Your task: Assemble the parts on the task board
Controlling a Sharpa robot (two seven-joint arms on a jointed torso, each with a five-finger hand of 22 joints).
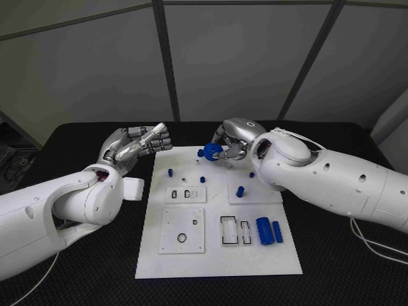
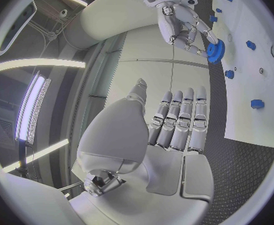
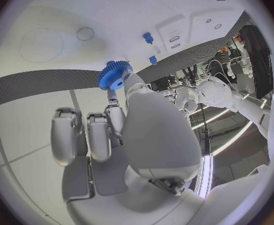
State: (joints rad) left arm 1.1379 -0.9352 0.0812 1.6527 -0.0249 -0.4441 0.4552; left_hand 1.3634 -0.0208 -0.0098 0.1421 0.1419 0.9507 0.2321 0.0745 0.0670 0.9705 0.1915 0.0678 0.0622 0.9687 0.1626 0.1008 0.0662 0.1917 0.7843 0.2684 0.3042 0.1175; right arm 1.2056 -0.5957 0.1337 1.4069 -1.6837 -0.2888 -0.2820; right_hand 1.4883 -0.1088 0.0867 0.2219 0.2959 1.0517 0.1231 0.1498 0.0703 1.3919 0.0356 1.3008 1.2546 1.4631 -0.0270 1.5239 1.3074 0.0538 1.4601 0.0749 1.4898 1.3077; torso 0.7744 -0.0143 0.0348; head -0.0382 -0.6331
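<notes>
Assembly partly under way: blue gear point(image 1: 211, 151) held over the far edge of the task board point(image 1: 218, 258).

Right hand point(image 1: 233, 141) pinches the toothed plastic gear between fingertips, just above the board's far rim; the right wrist view shows its fine teeth and round hub point(image 3: 114, 75) near a faint circular outline on the board. Left hand point(image 1: 135, 144) hangs beside the board's far left corner, holding nothing, its fingers straight and close together in the left wrist view point(image 2: 180, 119). By my reading most work remains: several small blue pegs point(image 1: 170, 172) already stand upright in the matte white plate, but two smooth blue cylinders point(image 1: 269, 231) lie loose beside an empty rectangular slot point(image 1: 229, 230), and an oval hole point(image 1: 182, 238) sits unfilled. The table point(image 1: 66, 140) is black and finely textured.
</notes>
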